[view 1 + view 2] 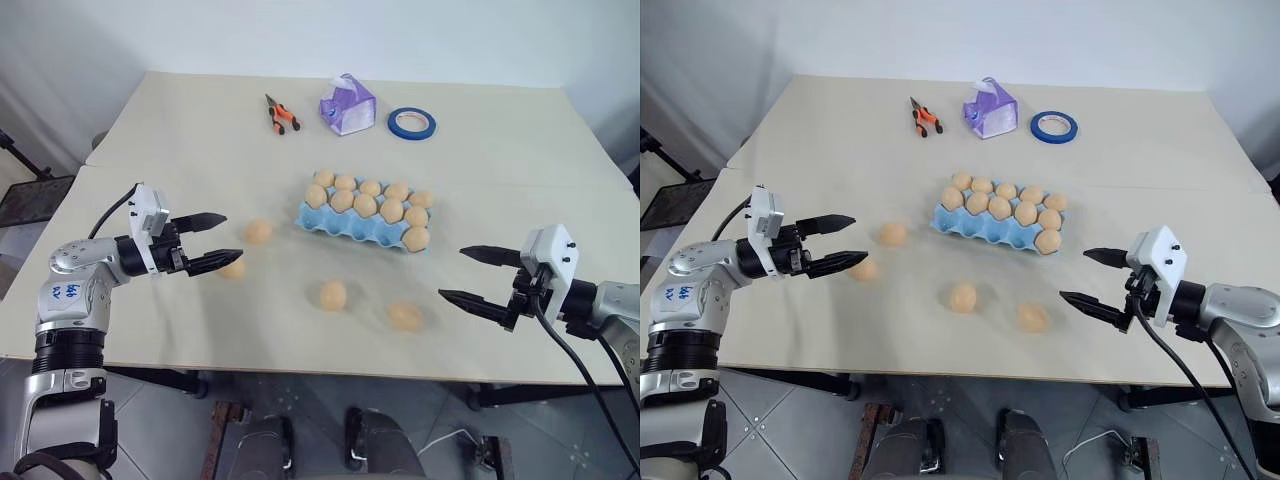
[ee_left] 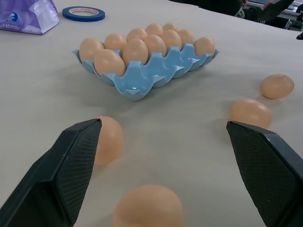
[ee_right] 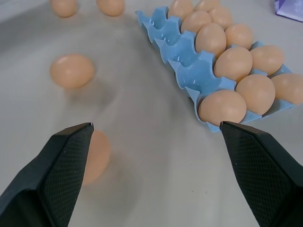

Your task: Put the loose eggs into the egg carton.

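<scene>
Several loose eggs lie on the table in front of the egg carton point(image 1: 350, 227): one point(image 1: 258, 232) and another point(image 1: 233, 268) at the left, one point(image 1: 333, 294) in the middle, one point(image 1: 405, 316) toward the right. The light blue carton holds two rows of eggs, and its front row of cups is bare but for one egg at its right end. My left gripper point(image 1: 232, 236) is open and empty, hovering beside the two left eggs, with the nearer egg point(image 2: 147, 205) low between its fingers. At the right, my right gripper point(image 1: 452, 272) is open and empty, just right of the rightmost loose egg point(image 3: 97, 156).
At the back of the table stand a purple tissue pack point(image 1: 347, 103), a blue tape roll point(image 1: 411, 123) and orange-handled pliers point(image 1: 281, 114). The table's front edge point(image 1: 300, 366) runs just below the loose eggs.
</scene>
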Available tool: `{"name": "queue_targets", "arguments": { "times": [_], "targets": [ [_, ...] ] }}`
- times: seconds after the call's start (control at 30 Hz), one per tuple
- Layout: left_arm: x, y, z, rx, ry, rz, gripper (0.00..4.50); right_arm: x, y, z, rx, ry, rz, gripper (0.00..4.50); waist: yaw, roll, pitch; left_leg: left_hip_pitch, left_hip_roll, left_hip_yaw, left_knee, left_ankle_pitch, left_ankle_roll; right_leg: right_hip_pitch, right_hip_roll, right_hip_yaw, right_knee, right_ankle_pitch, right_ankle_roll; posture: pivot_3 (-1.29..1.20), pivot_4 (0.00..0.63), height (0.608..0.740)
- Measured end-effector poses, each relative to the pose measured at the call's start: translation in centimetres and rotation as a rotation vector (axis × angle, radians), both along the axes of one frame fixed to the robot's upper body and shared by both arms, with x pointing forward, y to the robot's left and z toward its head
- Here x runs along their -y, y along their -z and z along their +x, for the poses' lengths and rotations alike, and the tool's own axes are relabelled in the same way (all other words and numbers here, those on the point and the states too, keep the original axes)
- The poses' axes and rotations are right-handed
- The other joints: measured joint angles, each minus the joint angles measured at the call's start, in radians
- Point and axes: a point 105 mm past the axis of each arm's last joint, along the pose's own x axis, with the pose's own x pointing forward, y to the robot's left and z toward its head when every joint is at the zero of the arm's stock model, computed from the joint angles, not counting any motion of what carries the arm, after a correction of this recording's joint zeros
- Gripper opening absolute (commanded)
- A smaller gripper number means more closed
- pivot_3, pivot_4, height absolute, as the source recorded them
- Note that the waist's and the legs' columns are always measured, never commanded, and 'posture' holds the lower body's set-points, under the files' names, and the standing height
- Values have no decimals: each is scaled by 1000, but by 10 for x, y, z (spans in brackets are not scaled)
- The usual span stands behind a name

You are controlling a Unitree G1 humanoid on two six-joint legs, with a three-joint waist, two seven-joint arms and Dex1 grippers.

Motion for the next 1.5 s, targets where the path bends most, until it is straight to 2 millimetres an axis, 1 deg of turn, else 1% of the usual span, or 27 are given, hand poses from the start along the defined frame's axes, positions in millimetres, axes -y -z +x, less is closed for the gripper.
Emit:
{"name": "queue_targets", "arguments": {
  "times": [0.3,0.6,0.7,0.77,0.83,0.93,1.07,1.17,1.3,1.37,1.5],
  "targets": [
    [-1,-2,3,3,-20,-3,4500,1,-3,5,15,17,22,4479,0,0,0,0,0,0,1,0,0,0,0,0,1,0,0,0,150,740],
    [-1,-2,3,10,-29,-1,4500,-3,-3,9,25,20,26,4479,0,0,0,0,0,0,1,0,0,0,0,0,1,0,0,0,150,740],
    [2,-1,-1,10,-13,15,4500,-4,-2,11,24,41,50,4479,0,0,0,0,0,0,0,0,0,0,0,0,1,0,0,0,150,740],
    [4,3,-8,3,19,40,4500,-4,-1,7,10,62,70,4479,0,0,0,0,0,0,0,0,0,0,0,0,1,0,0,0,150,740],
    [4,9,-18,-16,58,66,4500,-1,2,-3,-7,93,79,4479,1,0,0,0,0,0,-1,0,0,0,0,0,0,0,0,0,150,740],
    [2,15,-26,-36,90,68,4500,1,10,-19,-50,125,83,4479,2,0,0,0,0,-1,-1,0,0,0,0,0,0,0,0,0,150,740],
    [4,18,-34,-37,140,60,4500,-3,20,-41,-112,155,81,4479,3,0,0,0,0,-1,0,-2,-3,1,-1,0,0,1,-1,0,150,740],
    [6,18,-40,-28,186,58,4500,-10,25,-52,-142,157,68,4479,1,0,0,1,0,-1,1,-2,-3,1,-1,1,0,2,-2,0,150,740],
    [3,19,-45,-25,219,76,4500,-16,25,-54,-131,174,57,4479,-3,0,0,1,1,-1,0,-1,-4,1,-1,1,0,2,-3,0,150,740],
    [1,19,-47,-27,220,86,4500,-22,30,-54,-149,172,47,4479,-1,0,0,1,1,-1,0,-1,-4,1,0,0,0,1,-4,0,150,740],
    [-3,22,-48,-36,209,83,4500,-41,44,-48,-171,139,24,4479,-1,0,0,0,1,-1,0,-1,-4,1,-1,0,-1,1,-4,0,150,740]
  ]
}}
